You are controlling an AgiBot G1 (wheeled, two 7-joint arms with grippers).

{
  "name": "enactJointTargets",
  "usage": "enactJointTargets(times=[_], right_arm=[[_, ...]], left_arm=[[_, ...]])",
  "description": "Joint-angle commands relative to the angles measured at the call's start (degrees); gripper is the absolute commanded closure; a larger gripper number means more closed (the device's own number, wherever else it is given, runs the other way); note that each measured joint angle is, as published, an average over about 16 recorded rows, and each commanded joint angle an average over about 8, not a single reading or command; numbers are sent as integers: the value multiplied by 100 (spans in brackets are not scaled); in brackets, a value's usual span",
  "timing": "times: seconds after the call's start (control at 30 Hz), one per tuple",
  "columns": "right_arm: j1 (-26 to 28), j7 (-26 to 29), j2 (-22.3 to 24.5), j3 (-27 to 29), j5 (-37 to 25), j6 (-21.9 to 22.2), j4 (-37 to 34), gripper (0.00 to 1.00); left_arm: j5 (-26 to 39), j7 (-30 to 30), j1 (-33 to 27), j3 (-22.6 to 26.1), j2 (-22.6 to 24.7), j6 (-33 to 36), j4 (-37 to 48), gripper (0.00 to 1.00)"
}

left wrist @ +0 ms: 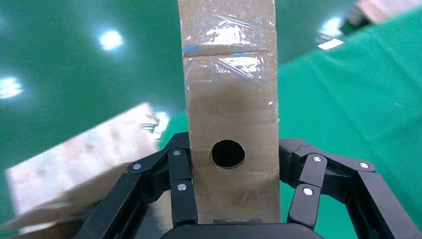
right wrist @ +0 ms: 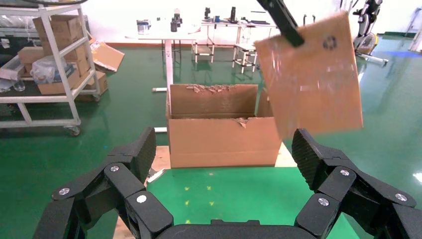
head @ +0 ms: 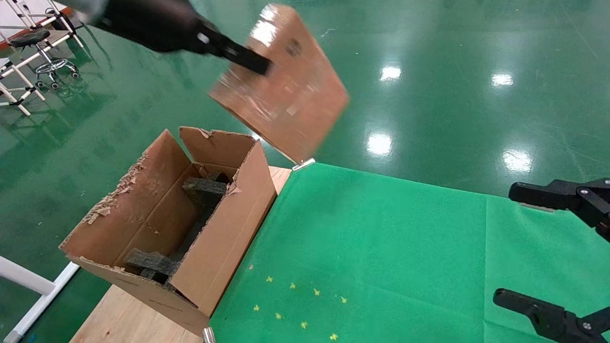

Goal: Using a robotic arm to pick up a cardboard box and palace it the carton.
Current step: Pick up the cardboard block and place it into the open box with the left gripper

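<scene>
We have the left gripper (left wrist: 231, 199) jaws clamped on the cardboard box (head: 281, 83), held in the air off the carton's far right corner; right gripper (right wrist: 226, 172) parked across the green cloth from the carton, jaws apart.

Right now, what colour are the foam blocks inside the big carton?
Dark grey to black foam blocks inside the brown carton; the head view shows them best.

The carton (head: 181, 238) stands open-topped at the table's left edge, with black foam blocks (head: 205, 188) taking up part of its inside. The cardboard box (head: 281, 85) hangs in the air beyond it. To the right, the green cloth (head: 381, 247) lies bare.
</scene>
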Motion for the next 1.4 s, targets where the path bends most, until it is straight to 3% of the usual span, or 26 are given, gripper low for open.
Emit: enactJointTargets(times=[0.03, 0.33, 0.57, 0.97, 1.4], right_arm=[[0, 0, 0, 0, 0, 0, 0, 0], [0, 0, 0, 0, 0, 0, 0, 0], [0, 0, 0, -1, 0, 0, 0, 0], [0, 0, 0, -1, 1, 0, 0, 0], [0, -1, 0, -1, 1, 0, 0, 0]], left_arm=[[99, 238, -179, -15, -53, -29, 308, 100], [768, 1151, -797, 195, -416, -35, 1484, 100], [1190, 1743, -909, 397, -673, -180, 2430, 100], [1403, 2456, -474, 532, -789, -924, 3782, 100], [1294, 2631, 343, 448, -647, -2337, 4317, 100]])
